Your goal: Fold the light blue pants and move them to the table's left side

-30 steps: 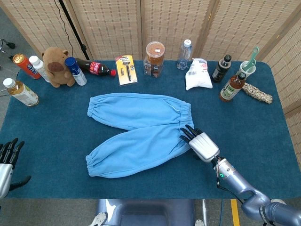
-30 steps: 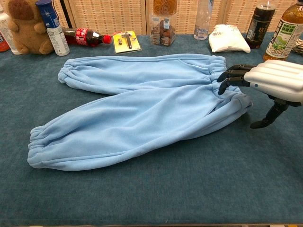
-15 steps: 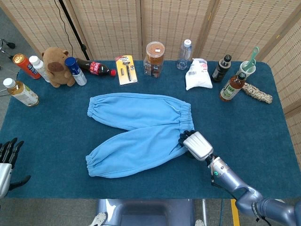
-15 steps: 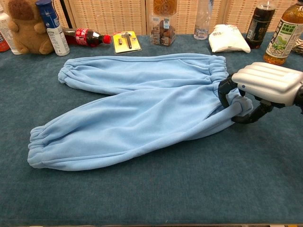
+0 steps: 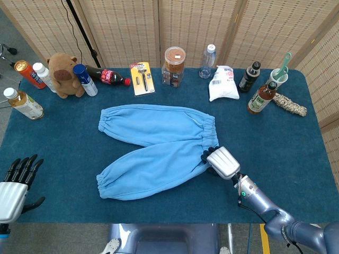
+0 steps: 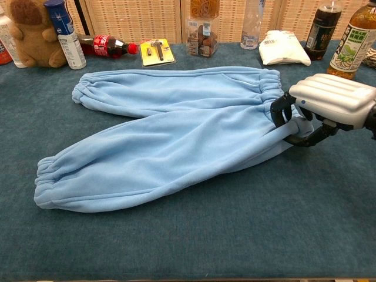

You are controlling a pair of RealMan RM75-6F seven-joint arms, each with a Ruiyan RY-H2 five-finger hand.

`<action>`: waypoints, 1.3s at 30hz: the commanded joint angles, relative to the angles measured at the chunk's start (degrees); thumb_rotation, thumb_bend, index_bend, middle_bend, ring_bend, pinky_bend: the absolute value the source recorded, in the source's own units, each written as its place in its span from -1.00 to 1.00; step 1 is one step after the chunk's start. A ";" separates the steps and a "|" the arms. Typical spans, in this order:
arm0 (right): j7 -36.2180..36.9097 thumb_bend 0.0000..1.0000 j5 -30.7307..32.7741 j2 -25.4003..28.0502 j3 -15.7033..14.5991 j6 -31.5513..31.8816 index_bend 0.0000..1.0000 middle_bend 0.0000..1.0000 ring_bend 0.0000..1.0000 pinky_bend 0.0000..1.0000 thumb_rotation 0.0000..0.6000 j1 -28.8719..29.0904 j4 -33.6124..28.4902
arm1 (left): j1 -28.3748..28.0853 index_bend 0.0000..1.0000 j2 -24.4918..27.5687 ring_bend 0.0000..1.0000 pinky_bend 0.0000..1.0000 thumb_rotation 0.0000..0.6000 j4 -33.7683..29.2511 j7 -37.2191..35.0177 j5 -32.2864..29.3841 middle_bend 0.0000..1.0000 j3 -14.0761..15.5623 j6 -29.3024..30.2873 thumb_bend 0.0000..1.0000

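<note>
**A:** What do we see at the fingers (image 6: 281, 109)?

**B:** The dark fingers of the right hand (image 6: 320, 108) curl over the waistband corner of the light blue pants (image 6: 176, 138), thumb beneath, so the cloth is pinched between them. In the head view the same hand (image 5: 221, 162) sits at the near end of the waistband. The left hand (image 5: 15, 188) hangs off the near left corner of the table (image 5: 296, 132), fingers straight and apart, holding nothing.

**A:** And the pants themselves?

**B:** They lie flat near the table's middle, waistband toward the right edge, both legs running left and splayed apart, the near leg angled toward the front edge. Along the far edge stand bottles, a plush bear (image 5: 64, 75), a razor pack (image 5: 141, 77), a jar (image 5: 174, 66) and a white bag (image 5: 222, 83), all apart from the cloth.

**A:** What does the step call for?

**B:** We judge this the first fold. We would want the grip to take both layers of the waistband, lift only enough to clear the table, and carry the near leg over the far leg so the cuffs meet. A thin pinch could let the fleece slip; the left hand could take the near cuff to keep the leg from trailing.
</note>
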 commanded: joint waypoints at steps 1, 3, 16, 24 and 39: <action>0.34 0.46 1.10 0.35 0.39 -0.06 0.28 0.03 -0.05 0.19 1.00 -0.03 -1.00 | -2.78 -1.00 -1.08 -1.00 -1.00 1.00 2.63 -1.50 2.80 -1.00 0.65 -2.78 -0.97; 0.42 0.47 1.79 0.58 0.58 -0.21 0.28 0.03 -0.05 0.19 1.00 -0.09 -1.72 | -4.19 -1.00 -1.69 -1.00 -1.00 1.00 3.73 -2.19 4.02 -1.00 0.80 -4.14 -0.96; -2.63 0.47 4.74 2.45 0.83 -1.07 0.29 0.03 -0.05 0.19 1.00 -0.36 -6.24 | -14.75 -1.00 -7.57 -1.00 -1.00 1.00 9.59 -7.11 11.41 -1.00 2.83 -14.22 -0.91; -2.87 0.47 5.23 3.06 0.61 -0.72 0.29 0.04 -0.04 0.19 1.00 -0.49 -6.88 | -17.38 -1.00 -12.10 -1.00 -1.00 1.00 12.95 -7.68 12.77 -1.00 3.64 -15.75 -0.91; -2.09 0.49 5.78 3.09 0.17 -0.26 0.29 0.04 -0.04 0.19 1.00 -0.64 -6.43 | -19.30 -1.00 -18.11 -1.00 -1.00 1.00 13.85 -1.55 12.03 -1.00 3.69 -17.20 -0.91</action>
